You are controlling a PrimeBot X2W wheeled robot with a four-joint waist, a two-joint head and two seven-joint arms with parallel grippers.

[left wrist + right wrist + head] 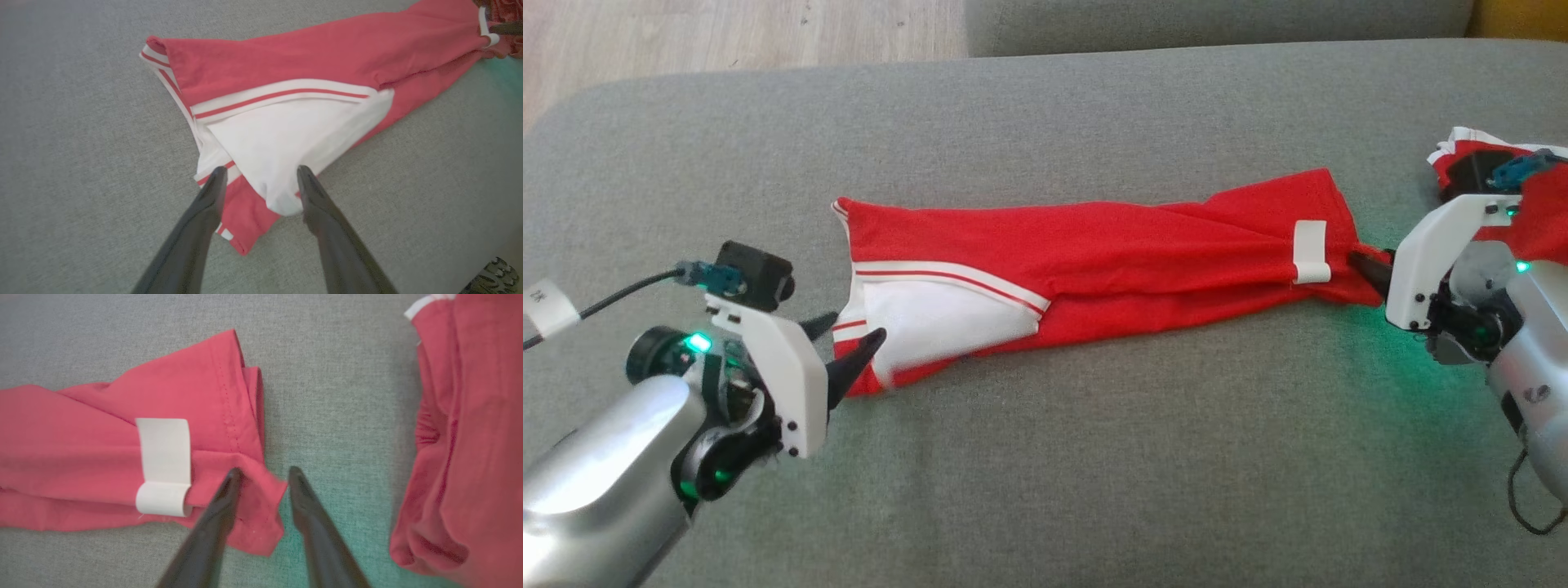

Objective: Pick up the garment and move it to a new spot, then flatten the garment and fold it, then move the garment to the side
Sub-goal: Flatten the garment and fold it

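Observation:
A red garment (1135,253) with white panels and striped trim lies stretched out lengthwise on the grey sofa cushion (1094,457). My left gripper (854,327) stands open at its left end. In the left wrist view the left gripper (261,169) straddles the white panel of the garment (286,61) without pinching it. My right gripper (1364,265) is at the garment's right end, beside a white label (1311,251). Seen from the right wrist, the right gripper (264,470) is open, and a loose red corner of the garment (81,449) lies between the fingers.
Another bunched red cloth (1535,212) lies at the far right behind my right wrist, close to the right gripper (470,437). The sofa backrest (1217,24) runs along the top, with wooden floor (727,41) at upper left. Bare cushion stretches in front of the garment.

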